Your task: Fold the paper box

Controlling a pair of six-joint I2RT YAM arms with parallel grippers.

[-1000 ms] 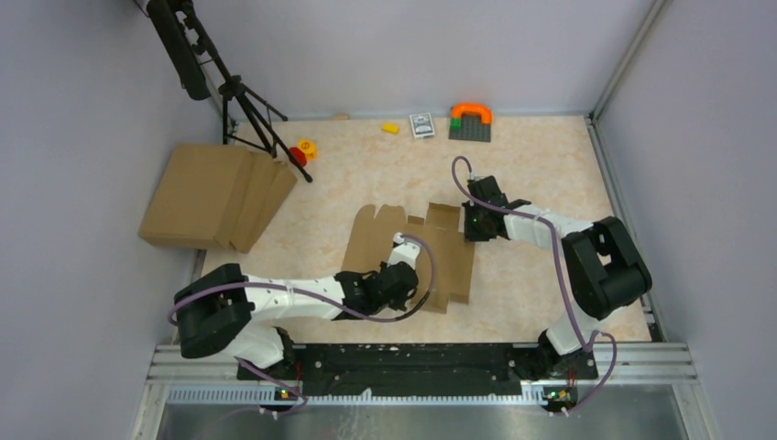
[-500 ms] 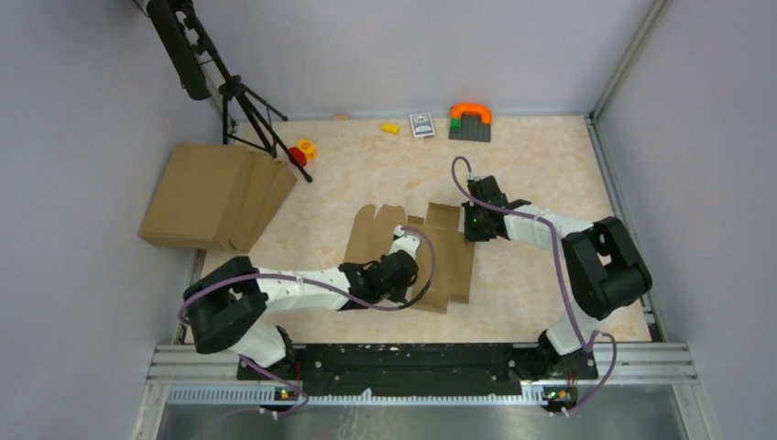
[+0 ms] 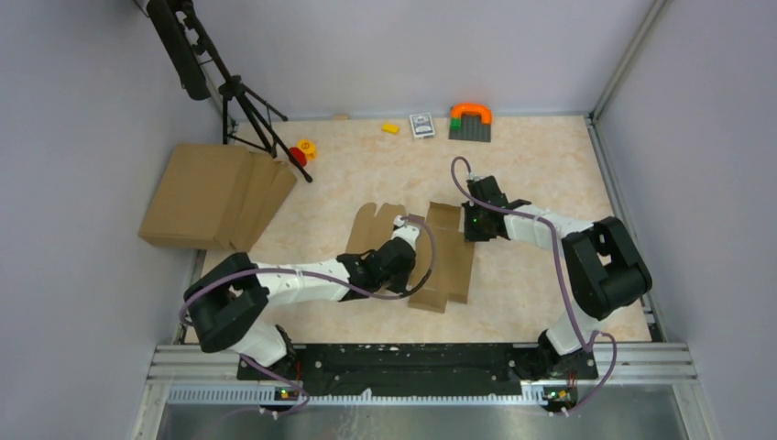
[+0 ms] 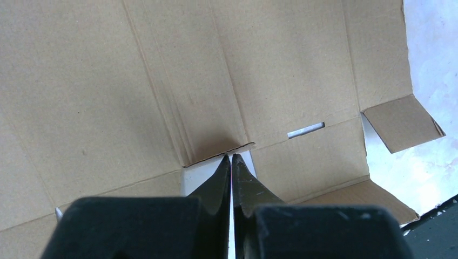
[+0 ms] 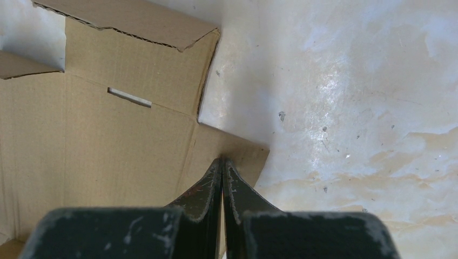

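The pale marbled surface [image 3: 550, 165] carries the paper box [image 3: 454, 266] near its middle. A pile of flat cardboard [image 3: 206, 192] overlaps its left edge. Tripod legs [image 3: 261, 128] stand near the far left corner, a red piece [image 3: 298, 156] and a yellow piece [image 3: 307, 146] beside them. Along the far edge lie a yellow block [image 3: 390, 127], a small packet [image 3: 421, 124] and a grey plate [image 3: 469, 131].

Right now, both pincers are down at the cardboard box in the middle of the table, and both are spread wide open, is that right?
Not quite. Both are down at the paper box, but the left pincer and the right pincer are shut, with their fingers pressed together, not spread open. The two wrist views show it.
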